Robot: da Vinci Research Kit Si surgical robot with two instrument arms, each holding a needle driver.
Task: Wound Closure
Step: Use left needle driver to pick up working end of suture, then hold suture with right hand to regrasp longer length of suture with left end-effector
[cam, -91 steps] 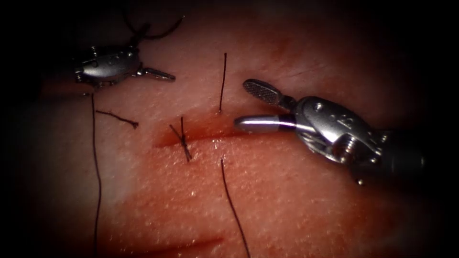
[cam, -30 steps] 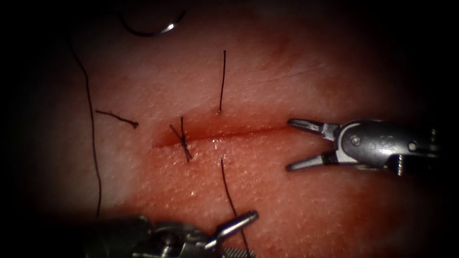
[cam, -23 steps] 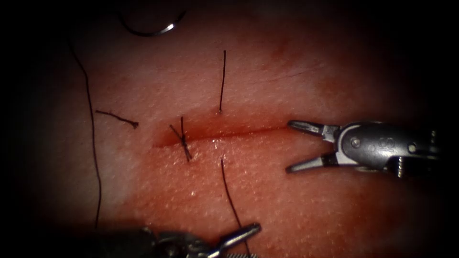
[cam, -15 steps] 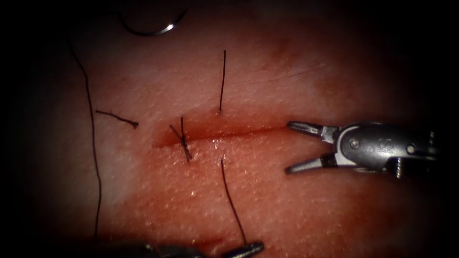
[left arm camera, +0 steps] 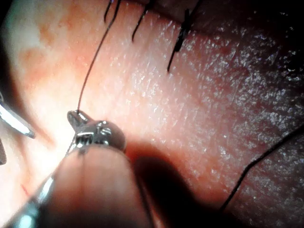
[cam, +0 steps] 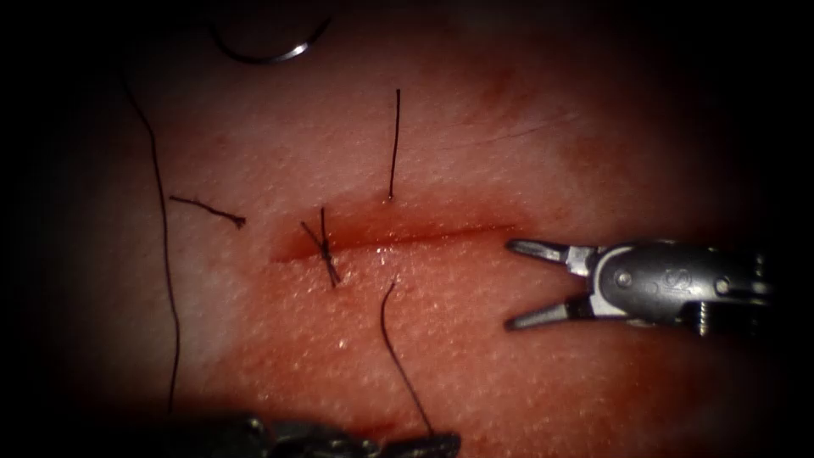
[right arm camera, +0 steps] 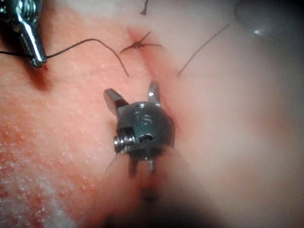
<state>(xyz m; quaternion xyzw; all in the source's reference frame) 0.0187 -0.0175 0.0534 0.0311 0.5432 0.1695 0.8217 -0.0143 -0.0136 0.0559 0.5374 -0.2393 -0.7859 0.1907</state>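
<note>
Your left tool [cam: 428,442] sits at the 6 o'clock edge of the endoscope view, its jaws closed partway along the thread [cam: 397,360] that rises out of the tissue [cam: 526,390] just below the cut [cam: 398,237]. That strand now bows slightly where it ran straight half a second ago. In the left wrist view the same tool [left arm camera: 76,116] pinches the thread partway along its length. Your right tool [cam: 517,285] waits at 3 o'clock, just past the cut's right end, jaws spread wide and holding nothing. The needle [cam: 267,53] lies free on the tissue at 11 o'clock, not in it, well apart from both tools. A finished knot [cam: 324,248] crosses the cut near its left end, and a cut end of thread [cam: 208,209] lies at 9 o'clock.
</note>
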